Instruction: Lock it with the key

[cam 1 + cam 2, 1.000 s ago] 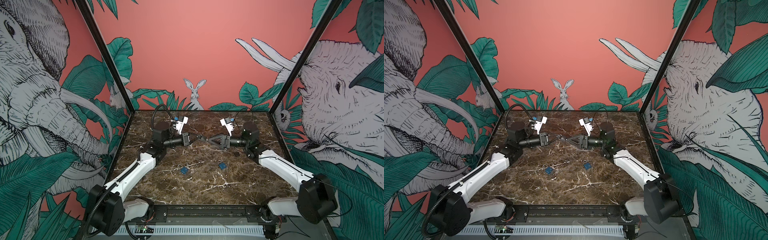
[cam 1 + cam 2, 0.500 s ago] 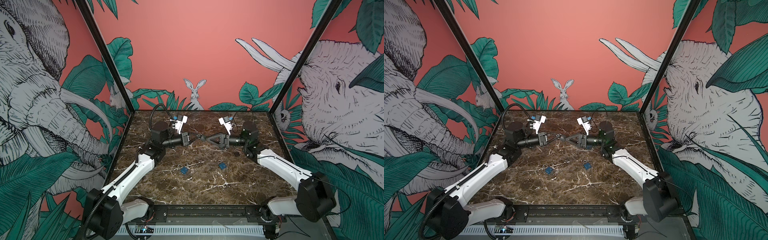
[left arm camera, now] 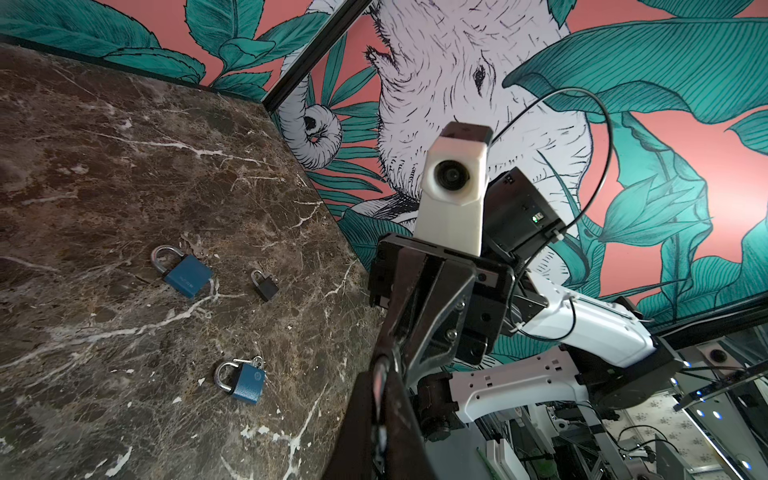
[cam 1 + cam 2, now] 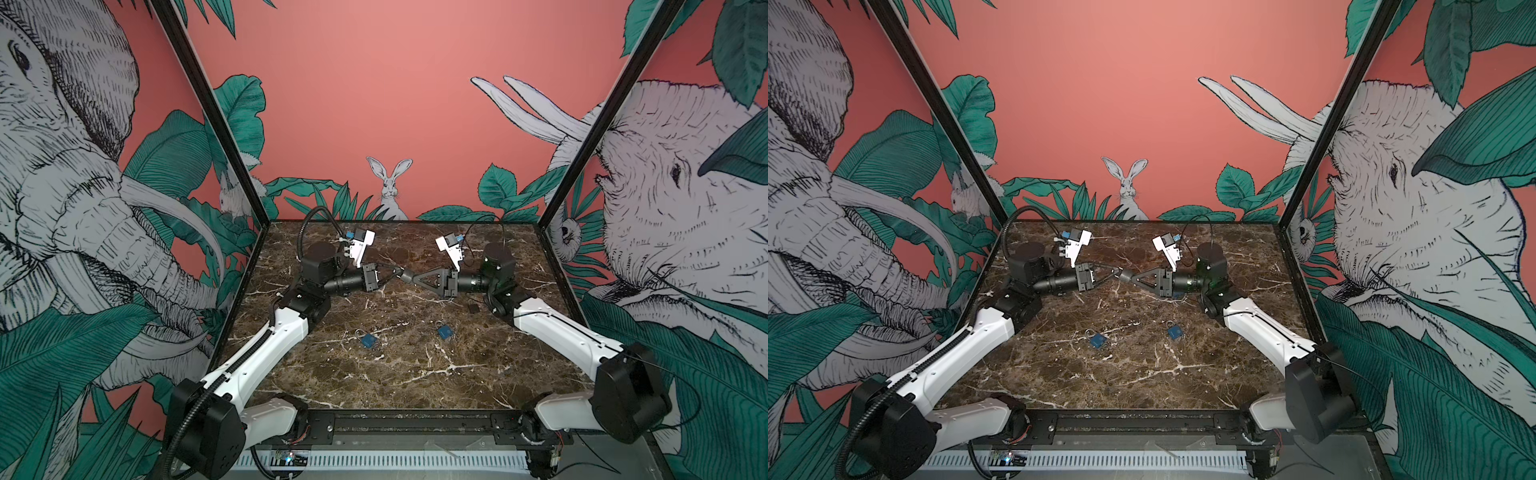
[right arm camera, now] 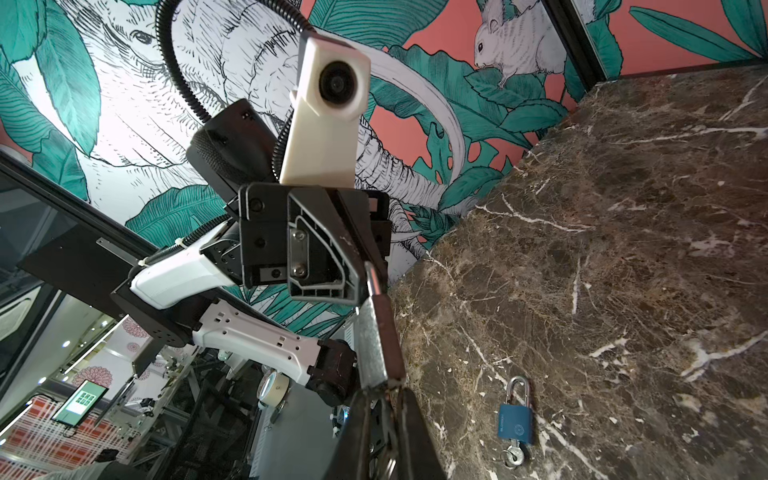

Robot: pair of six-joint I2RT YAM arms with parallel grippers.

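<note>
Brown marble table [image 4: 374,386] fills the lower middle of both top views. Nearest the front edge there's a blue padlock [image 4: 368,340] left of centre and a second blue padlock [image 4: 445,332] right of centre. The right wrist view shows small keys [image 5: 514,457] hanging off one of them. A bit further back, off to the right, sits a tiny black padlock [image 4: 473,308]. Then the main bit: a grey padlock [image 5: 376,340] is up in the air mid-frame, clear of the table, pinched from both ends. The left gripper [image 4: 394,273] is clamped tight on one end. The right gripper [image 4: 410,276] has its fingers squeezed down on the other. Whether there's a key in there, can't tell. Pink jungle wall [image 4: 374,104] sits behind it all.
</note>
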